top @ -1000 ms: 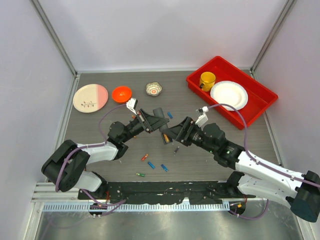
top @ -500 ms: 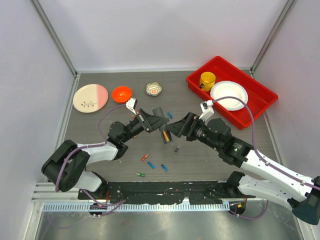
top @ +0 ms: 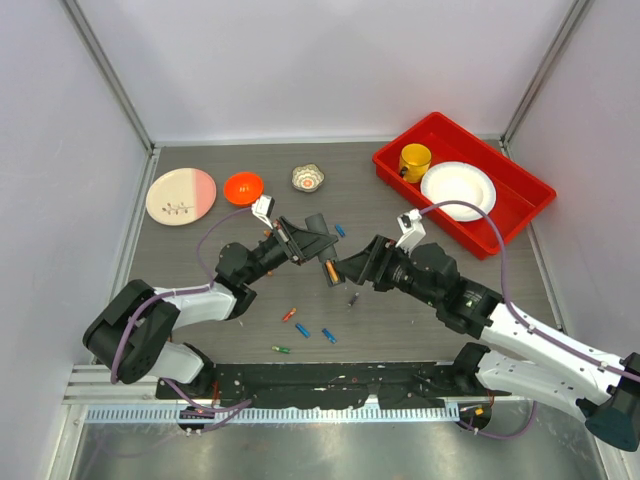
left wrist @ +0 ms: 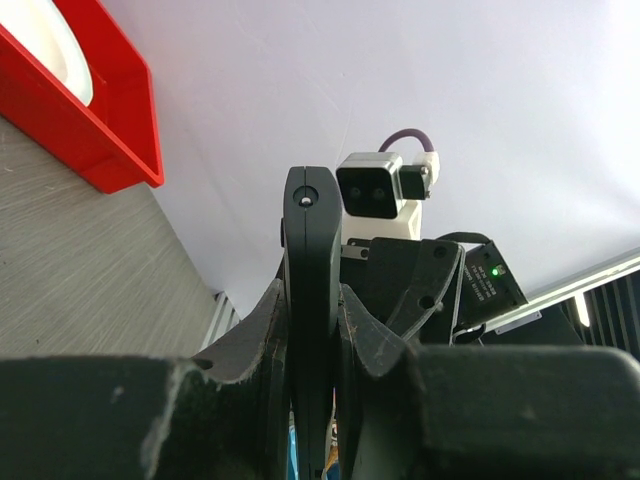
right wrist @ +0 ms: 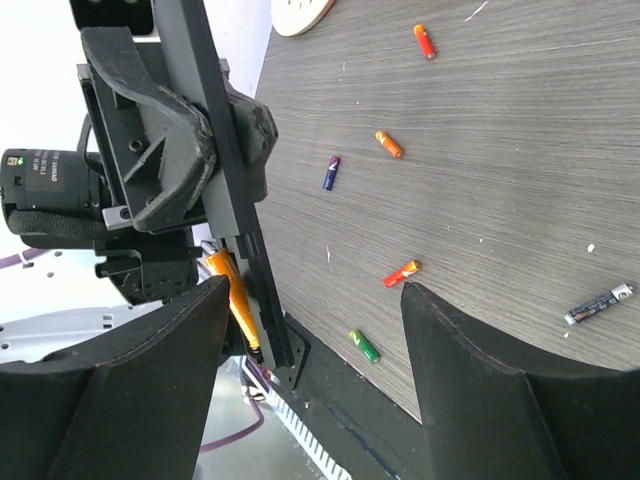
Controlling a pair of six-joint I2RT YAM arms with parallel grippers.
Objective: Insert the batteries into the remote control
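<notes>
The remote (right wrist: 258,255) is being held off the table (top: 370,200) near the middle of the top view. In the right wrist view it is running as a dark bar from the upper left down to the lower left. One orange battery (right wrist: 233,300) is lying along its lower end, apparently in the recess, though I cannot tell whether it is fully seated.

The left gripper (top: 300,243) is clamping the remote edge-on between its fingers (left wrist: 375,345), as the left wrist view is showing plainly. The right gripper (right wrist: 315,288) is facing the remote from the right, jaws apart and gripping nothing, its tips near the battery end of the bar.

The loose batteries (top: 302,331) are lying scattered on the table below both grippers in the top view: one red, two blue, one green and one dark, with another blue one above.

The first battery appears to be going in. The next move is likely calling either for a push to seat that battery flush, or for the right gripper to drop to the table for a second. A thin cylinder lying flat is asking for a narrow, centred pinch. Meanwhile the left gripper should be keeping the recess turned toward the right arm.
</notes>
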